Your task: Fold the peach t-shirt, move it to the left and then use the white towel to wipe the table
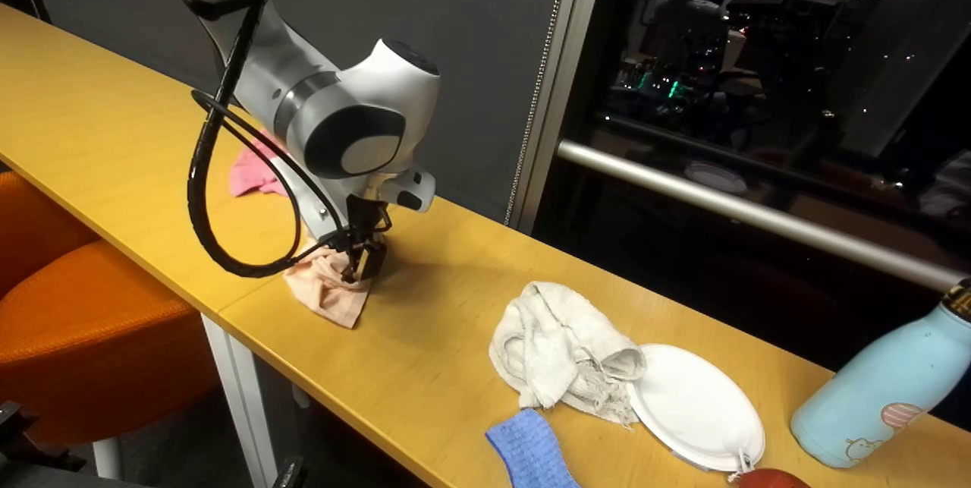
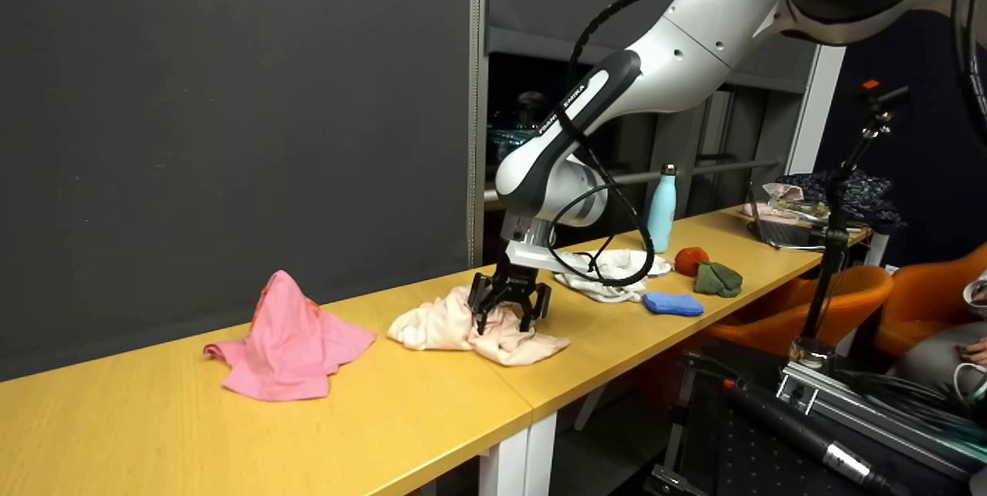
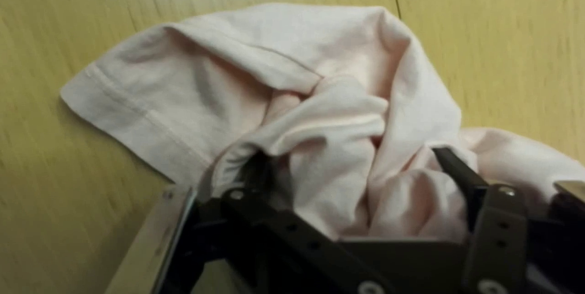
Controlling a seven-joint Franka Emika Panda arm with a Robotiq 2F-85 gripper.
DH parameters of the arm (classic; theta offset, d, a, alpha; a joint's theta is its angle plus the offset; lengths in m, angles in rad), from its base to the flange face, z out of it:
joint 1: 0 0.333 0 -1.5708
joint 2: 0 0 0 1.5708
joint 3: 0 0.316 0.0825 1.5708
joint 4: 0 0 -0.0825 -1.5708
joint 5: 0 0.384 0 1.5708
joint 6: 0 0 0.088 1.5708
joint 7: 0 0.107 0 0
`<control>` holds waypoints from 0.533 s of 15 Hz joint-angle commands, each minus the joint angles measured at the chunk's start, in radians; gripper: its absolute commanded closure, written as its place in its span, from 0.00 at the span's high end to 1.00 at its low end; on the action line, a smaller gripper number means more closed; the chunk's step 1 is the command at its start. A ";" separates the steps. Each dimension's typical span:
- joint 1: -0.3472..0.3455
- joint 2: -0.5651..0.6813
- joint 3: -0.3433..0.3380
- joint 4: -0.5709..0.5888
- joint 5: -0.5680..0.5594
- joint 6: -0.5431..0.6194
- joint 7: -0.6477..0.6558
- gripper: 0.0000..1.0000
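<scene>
Honestly, my end effector is spread wide, straddling bunched folds of the peach t-shirt between the long edges of the counter, and pinching only loose top layers could leave me a lopsided wad.

The place looked like an office: orange upholstered chairs stood along a long wooden table, beside a dark window and grey roller blinds.

Peach t-shirt lies crumpled in loose folds between the long edges of the counter; off-white towel bunched between them too, well apart.
</scene>
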 commanded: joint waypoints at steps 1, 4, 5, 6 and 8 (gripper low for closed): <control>0.022 0.026 -0.016 0.038 0.001 -0.005 -0.008 0.58; 0.030 0.033 -0.013 0.058 -0.003 -0.014 -0.005 0.35; 0.036 0.038 -0.013 0.073 -0.007 -0.021 -0.002 0.27; 0.039 0.043 -0.004 0.092 -0.005 -0.037 -0.006 0.21; 0.063 0.060 -0.004 0.143 -0.018 -0.071 0.003 0.06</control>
